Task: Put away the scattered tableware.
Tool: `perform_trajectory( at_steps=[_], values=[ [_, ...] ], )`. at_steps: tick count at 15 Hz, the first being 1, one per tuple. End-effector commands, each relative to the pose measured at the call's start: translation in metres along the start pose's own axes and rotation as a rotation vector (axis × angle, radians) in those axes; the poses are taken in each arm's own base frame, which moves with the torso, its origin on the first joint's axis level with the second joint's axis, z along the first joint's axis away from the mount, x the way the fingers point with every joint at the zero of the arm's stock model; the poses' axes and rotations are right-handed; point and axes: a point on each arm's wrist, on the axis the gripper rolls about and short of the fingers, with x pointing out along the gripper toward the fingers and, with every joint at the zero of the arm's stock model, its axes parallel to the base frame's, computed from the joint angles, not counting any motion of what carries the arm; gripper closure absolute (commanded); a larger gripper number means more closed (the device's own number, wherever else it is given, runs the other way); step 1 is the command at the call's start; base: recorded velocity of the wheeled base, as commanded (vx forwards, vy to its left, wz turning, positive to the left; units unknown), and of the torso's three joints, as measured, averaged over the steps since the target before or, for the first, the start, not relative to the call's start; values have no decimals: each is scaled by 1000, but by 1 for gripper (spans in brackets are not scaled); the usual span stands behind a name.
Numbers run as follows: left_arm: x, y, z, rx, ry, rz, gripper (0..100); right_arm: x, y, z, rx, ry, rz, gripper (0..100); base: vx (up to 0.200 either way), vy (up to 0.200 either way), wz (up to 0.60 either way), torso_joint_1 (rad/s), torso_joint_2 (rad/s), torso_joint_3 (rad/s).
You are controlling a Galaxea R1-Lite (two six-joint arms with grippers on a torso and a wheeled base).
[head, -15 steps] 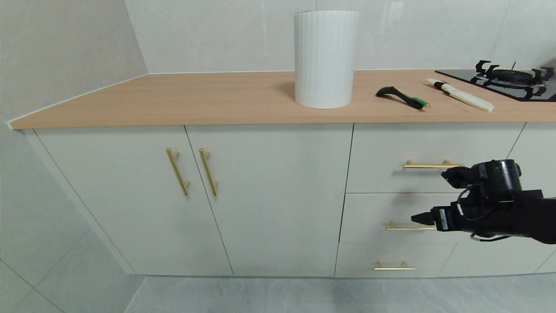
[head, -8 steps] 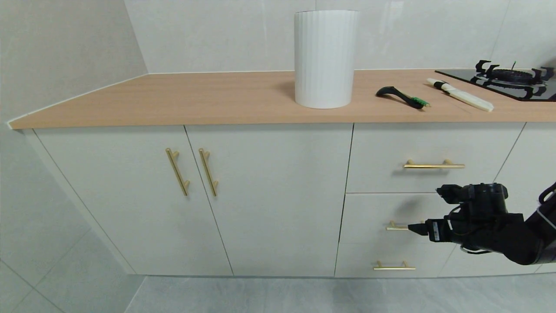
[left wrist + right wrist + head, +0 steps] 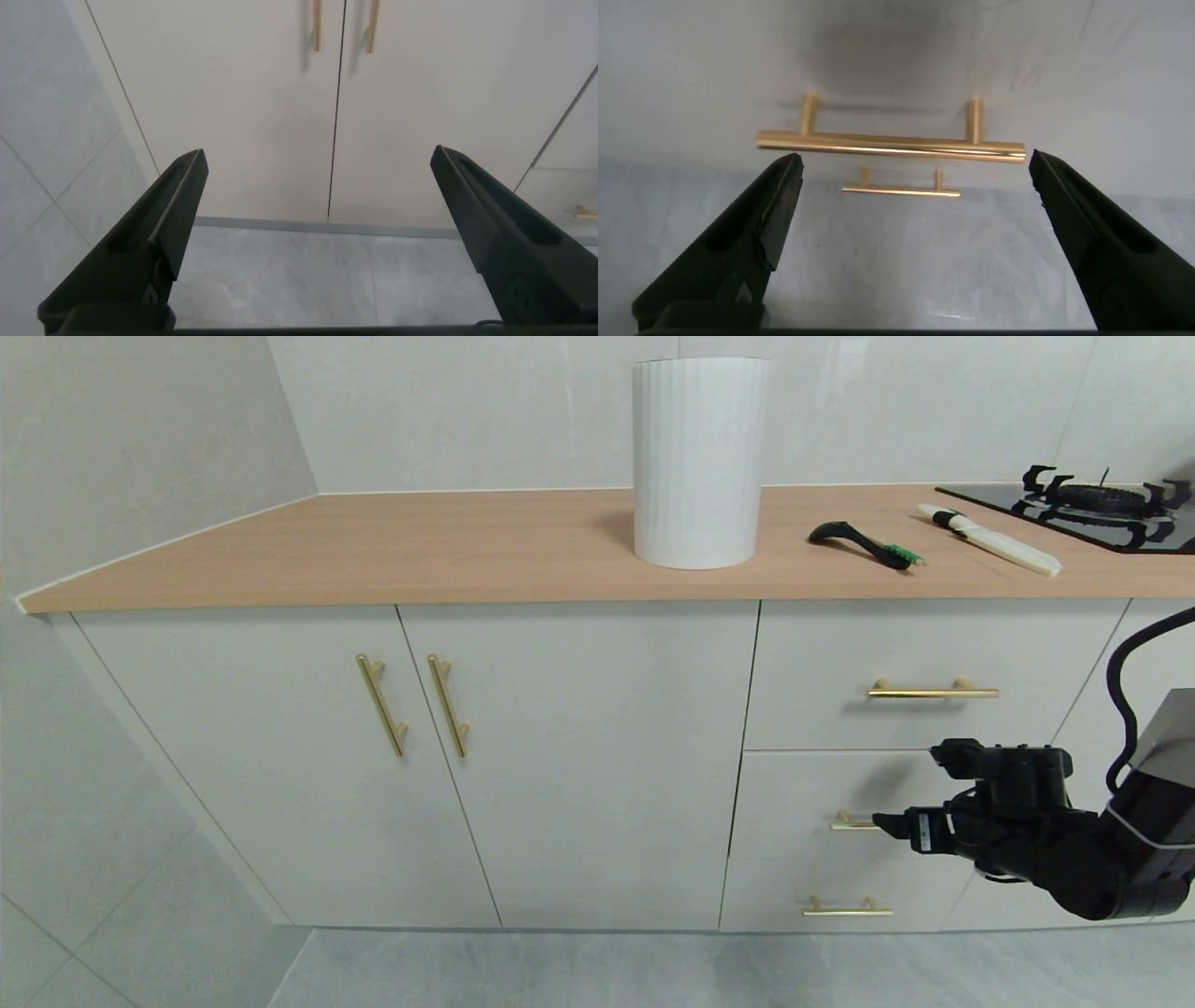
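Note:
On the wooden counter (image 3: 420,546) lie a black-handled utensil with a green end (image 3: 864,544) and a white knife with a black band (image 3: 988,539). A tall white ribbed container (image 3: 700,462) stands left of them. My right gripper (image 3: 892,823) is low in front of the drawers, its tip at the middle drawer's gold handle (image 3: 851,822). In the right wrist view the gripper (image 3: 910,187) is open, and the handle (image 3: 890,143) lies just beyond its fingers. My left gripper (image 3: 318,187) is open and holds nothing. It faces the cabinet doors near the floor.
A gas hob (image 3: 1092,509) sits at the counter's right end. The top drawer handle (image 3: 932,690) and bottom drawer handle (image 3: 846,908) are above and below my right gripper. Two gold door handles (image 3: 411,703) are on the left cabinet doors. Grey tile floor (image 3: 597,971) lies below.
My right arm has dropped and moved in toward the drawer fronts, bringing the gripper tip up to the middle drawer's handle. The items on the counter have not moved.

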Motion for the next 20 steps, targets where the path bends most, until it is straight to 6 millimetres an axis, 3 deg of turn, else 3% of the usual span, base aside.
perform_trajectory(
  at_steps=[1,12,20],
  values=[
    [0,0,0,-1,1,2,0,9,0,-5,-1,4,-11,0,0,0,0,0,0,0],
    [0,0,0,0,0,0,0,43,-3,-11,0,-35,-69,0,0,0,0,0,0,0],
    [0,0,0,0,1,0,0,50,-4,-20,0,-23,-86,0,0,0,0,0,0,0]
  ],
)
